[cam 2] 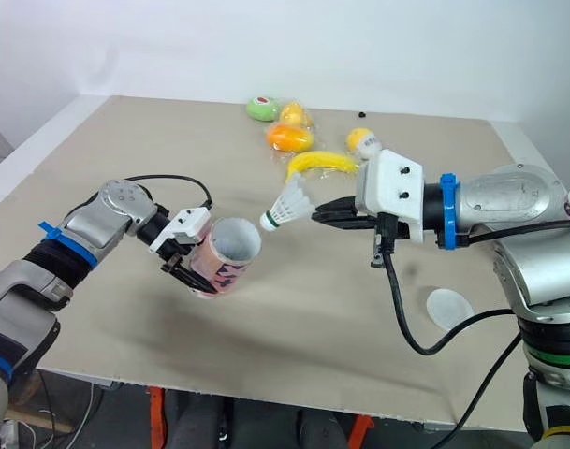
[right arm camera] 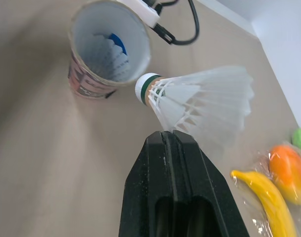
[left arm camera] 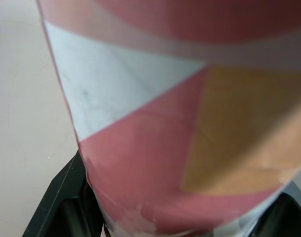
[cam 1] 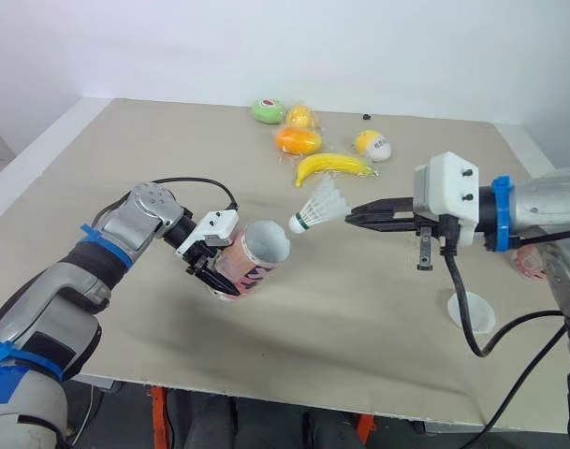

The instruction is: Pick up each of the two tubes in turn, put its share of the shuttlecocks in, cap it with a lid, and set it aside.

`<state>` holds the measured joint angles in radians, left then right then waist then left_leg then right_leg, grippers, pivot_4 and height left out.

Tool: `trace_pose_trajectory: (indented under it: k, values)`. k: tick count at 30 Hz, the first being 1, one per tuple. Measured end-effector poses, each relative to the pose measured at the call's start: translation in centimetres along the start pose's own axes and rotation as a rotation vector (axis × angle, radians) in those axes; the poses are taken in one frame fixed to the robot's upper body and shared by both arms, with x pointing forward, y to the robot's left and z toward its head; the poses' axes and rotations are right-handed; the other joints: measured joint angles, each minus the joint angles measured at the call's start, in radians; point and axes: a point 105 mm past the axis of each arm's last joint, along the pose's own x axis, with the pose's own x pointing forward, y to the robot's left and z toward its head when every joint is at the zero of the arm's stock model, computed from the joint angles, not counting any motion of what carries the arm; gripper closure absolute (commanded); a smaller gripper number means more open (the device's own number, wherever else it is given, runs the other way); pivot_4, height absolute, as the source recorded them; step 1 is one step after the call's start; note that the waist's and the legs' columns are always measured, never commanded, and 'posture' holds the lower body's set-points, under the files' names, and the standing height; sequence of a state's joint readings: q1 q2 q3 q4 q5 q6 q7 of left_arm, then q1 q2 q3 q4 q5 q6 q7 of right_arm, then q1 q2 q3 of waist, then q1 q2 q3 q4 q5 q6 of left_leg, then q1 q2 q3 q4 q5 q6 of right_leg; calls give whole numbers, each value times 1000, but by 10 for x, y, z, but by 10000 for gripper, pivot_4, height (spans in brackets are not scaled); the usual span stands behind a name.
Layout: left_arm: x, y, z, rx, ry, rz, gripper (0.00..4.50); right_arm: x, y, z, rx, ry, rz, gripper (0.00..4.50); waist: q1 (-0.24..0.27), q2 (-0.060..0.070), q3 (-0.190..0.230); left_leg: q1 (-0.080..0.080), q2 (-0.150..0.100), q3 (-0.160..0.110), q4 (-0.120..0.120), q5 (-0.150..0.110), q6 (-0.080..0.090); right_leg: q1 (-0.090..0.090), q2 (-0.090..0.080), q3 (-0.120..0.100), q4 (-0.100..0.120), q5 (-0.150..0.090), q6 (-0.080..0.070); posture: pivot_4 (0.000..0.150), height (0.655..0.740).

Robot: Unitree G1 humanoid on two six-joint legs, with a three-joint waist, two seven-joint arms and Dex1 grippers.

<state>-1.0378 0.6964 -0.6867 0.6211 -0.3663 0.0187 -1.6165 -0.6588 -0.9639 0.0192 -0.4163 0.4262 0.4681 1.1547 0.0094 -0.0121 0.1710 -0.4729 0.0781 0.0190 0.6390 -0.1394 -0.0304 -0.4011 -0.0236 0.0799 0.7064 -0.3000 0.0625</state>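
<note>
My left gripper (cam 1: 208, 254) is shut on a pink patterned tube (cam 1: 251, 259), tilted with its open mouth toward the right. Its pink, white and tan wall (left arm camera: 165, 123) sits close between the black fingers. A shuttlecock (right arm camera: 110, 54) lies inside the tube. My right gripper (cam 1: 352, 215) is shut on the feather skirt of a white shuttlecock (cam 1: 319, 207), held cork-first just right of the tube's mouth, the cork (right arm camera: 146, 88) at the rim. A round translucent lid (cam 1: 471, 311) lies on the table at front right.
Wrapped toy fruit sits at the back of the table: a banana (cam 1: 331, 166), an orange (cam 1: 297, 140), a green fruit (cam 1: 267, 110), a yellow fruit (cam 1: 300, 116) and a yellow-white ball (cam 1: 372, 144). A pink object (cam 1: 530, 264) shows behind my right forearm. The table's front edge (cam 1: 294, 398) is near.
</note>
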Motion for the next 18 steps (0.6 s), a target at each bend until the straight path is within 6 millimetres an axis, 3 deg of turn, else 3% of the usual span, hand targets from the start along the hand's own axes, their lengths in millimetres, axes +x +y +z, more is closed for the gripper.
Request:
trace_pose_trajectory:
  k: [5, 18]
  values:
    - [-1, 0, -1, -3, 0, 5, 15636, 8, 2, 16, -37, -56, 33, 44307, 0, 0, 0, 0, 0, 0, 0, 0, 0, 0, 0, 0, 0, 0, -1, 1500, 6917]
    - [-2, -1, -1, -3, 2, 7, 15636, 34, 21, 28, -61, -107, 163, 44307, -2, 0, 0, 0, 2, 1, 0, 1, 0, -1, 1, 0, 0, 1, -2, 1500, 6917]
